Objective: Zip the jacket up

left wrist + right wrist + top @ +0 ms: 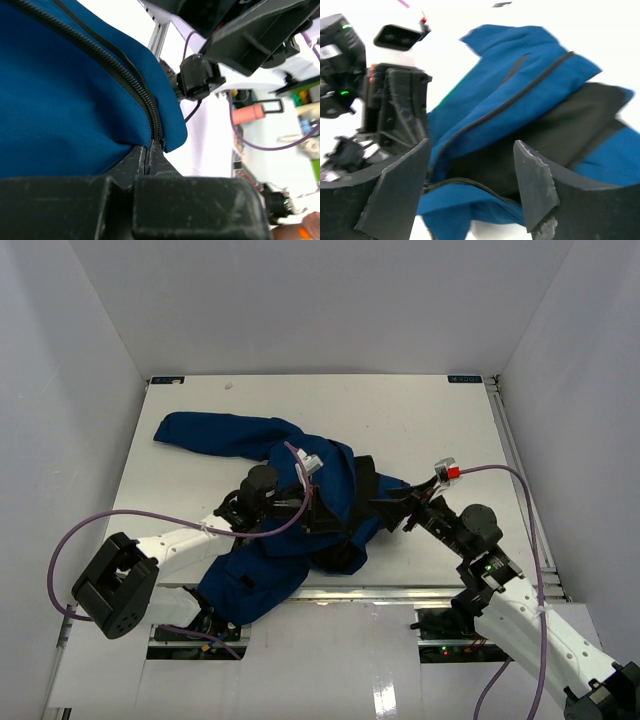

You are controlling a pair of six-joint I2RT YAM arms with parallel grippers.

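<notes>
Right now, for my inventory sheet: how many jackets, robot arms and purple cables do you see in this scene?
jacket: 1
robot arms: 2 (left arm, right arm)
purple cables: 2 (left cable, right cable)
total: 5

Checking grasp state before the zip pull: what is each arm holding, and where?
The left fingers are pinched shut on the jacket at the end of its zipper, by a fabric corner. The right fingers stand open, holding nothing.
</notes>
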